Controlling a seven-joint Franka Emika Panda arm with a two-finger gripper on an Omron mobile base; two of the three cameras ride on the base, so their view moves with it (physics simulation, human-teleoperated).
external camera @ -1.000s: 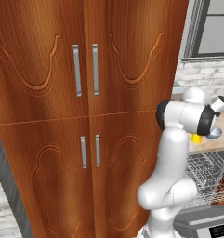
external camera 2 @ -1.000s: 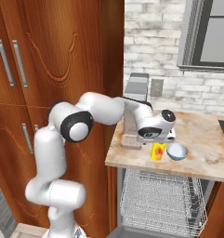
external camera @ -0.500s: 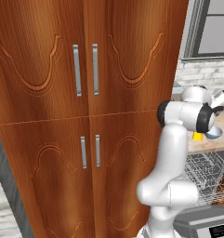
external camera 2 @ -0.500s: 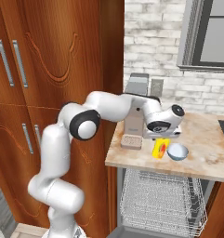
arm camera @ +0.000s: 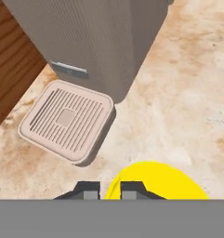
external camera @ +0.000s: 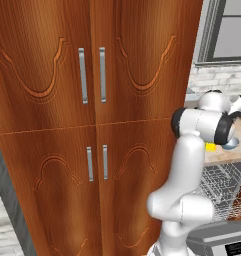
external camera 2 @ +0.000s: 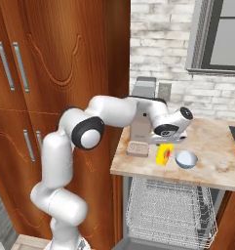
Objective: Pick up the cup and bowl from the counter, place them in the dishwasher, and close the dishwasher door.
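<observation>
Cup [external camera 2: 164, 155] tilted just off counter [external camera 2: 221, 161], gripper [arm camera: 110, 189] clamping rim

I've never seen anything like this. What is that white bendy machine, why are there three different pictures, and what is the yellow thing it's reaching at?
The white machine is a robot arm on a base that can drive, in a computer-rendered kitchen. Two pictures come from cameras on the base, one behind the arm to its left, one to its right. The third comes from a camera on the hand, looking along the gripper, whose two dark finger tips stand close together on the rim of the cup.

The yellow cup hangs from the gripper just above the counter; on the counter stand a pale bowl, right beside the cup, and a grey boxy appliance with a slotted tray at its foot. Below the counter, the dishwasher shows its wire rack. The gripper seems to have pinched the cup's rim; the cup looks just lifted, and tilted.
</observation>
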